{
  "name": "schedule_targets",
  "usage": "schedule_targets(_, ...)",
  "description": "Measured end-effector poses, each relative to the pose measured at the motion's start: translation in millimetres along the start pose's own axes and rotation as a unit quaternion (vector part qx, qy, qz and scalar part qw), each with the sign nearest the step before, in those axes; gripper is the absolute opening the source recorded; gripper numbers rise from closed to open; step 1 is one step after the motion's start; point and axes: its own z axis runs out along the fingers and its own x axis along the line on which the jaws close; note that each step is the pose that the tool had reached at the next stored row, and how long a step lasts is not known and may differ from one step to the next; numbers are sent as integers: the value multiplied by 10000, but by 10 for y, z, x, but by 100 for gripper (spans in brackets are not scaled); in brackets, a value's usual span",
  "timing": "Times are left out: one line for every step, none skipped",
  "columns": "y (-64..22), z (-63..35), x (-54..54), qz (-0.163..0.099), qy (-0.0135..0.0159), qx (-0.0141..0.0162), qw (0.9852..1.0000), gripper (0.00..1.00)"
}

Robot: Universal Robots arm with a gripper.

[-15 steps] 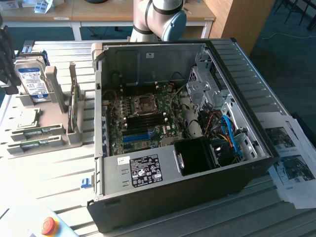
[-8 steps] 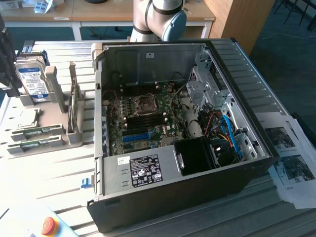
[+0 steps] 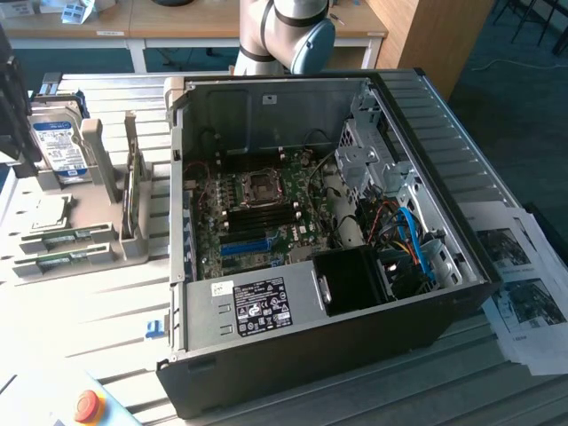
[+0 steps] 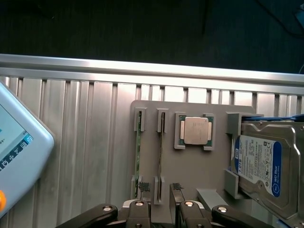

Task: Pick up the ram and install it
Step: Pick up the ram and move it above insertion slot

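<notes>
A ribbed aluminium table point(image 4: 71, 142) carries a grey holder point(image 4: 190, 166) and an open computer case point(image 3: 355, 355). The ram point(image 4: 161, 152) stands on edge in one slot of the holder, in line with the gap of the gripper point(image 4: 160, 187), whose jaws are only slightly open and hold nothing. The stick is probably light, stiff and thin, but fragile at its chips and contacts. A pinch across the flat faces, mid-length, looks safest. The holder has two ram sticks, the second ram stick point(image 4: 138, 152) in the neighbouring slot, plus one processor point(image 4: 194, 130) and one hard drive point(image 4: 259, 161).

Hard drive point(image 4: 259, 161) label reads "WD Blue"; case sticker point(image 3: 262, 306) print illegible.
</notes>
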Motion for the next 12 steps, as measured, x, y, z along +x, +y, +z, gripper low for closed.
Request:
schedule_targets(0,7,0,0,0,0,10000,29)
schedule_targets(0,14,0,0,0,0,10000,29)
schedule_targets(0,22,0,0,0,0,10000,29)
schedule_targets(0,29,1,0,0,0,10000,29)
schedule_targets(-1,36,0,0,0,0,10000,29)
schedule_targets(-1,43,1,0,0,0,10000,29)
schedule_targets(-1,50,1,0,0,0,10000,29)
schedule_targets(-1,56,1,0,0,0,10000,29)
schedule_targets(-1,64,1,0,0,0,10000,29)
schedule_targets(-1,71,1,0,0,0,10000,29)
schedule_targets(-1,78,1,0,0,0,10000,29)
schedule_targets(-1,85,1,0,0,0,10000,29)
